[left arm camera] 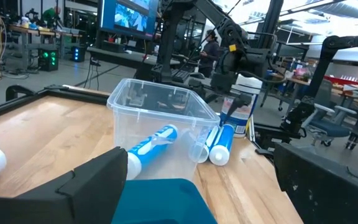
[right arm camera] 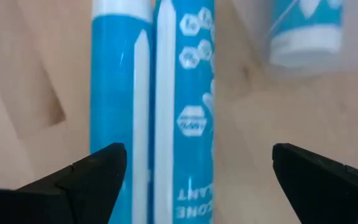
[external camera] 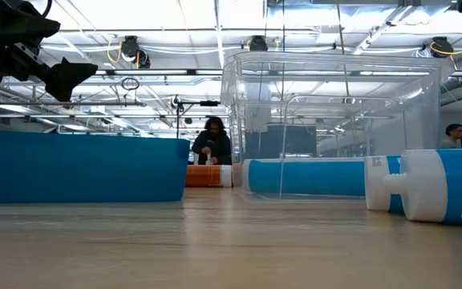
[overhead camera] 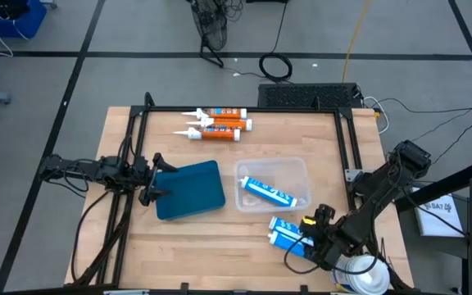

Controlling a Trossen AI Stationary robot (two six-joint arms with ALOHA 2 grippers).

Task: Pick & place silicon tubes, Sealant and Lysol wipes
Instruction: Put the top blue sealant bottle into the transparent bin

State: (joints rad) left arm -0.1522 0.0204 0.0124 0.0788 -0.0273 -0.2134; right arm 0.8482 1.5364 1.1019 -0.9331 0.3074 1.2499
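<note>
Two slim blue-and-white tubes [overhead camera: 288,233] lie side by side on the table, in front of a clear bin [overhead camera: 295,168]; a third tube [overhead camera: 271,193] lies in the bin. My right gripper [right arm camera: 207,180] hangs open just above the pair [right arm camera: 166,93], one finger on each side, touching neither. My left gripper [overhead camera: 156,180] is open over the left edge of a blue open bin; I cannot tell whether it touches. Three orange sealant tubes [overhead camera: 220,123] lie at the far edge. The Lysol wipes canister [overhead camera: 367,277] stands at the near right corner.
A black frame [overhead camera: 347,139] runs along the table's far and side edges. Bare wood lies between the blue bin and the near edge. A person [external camera: 212,144] sits in the room beyond the table. Cables lie on the floor behind it.
</note>
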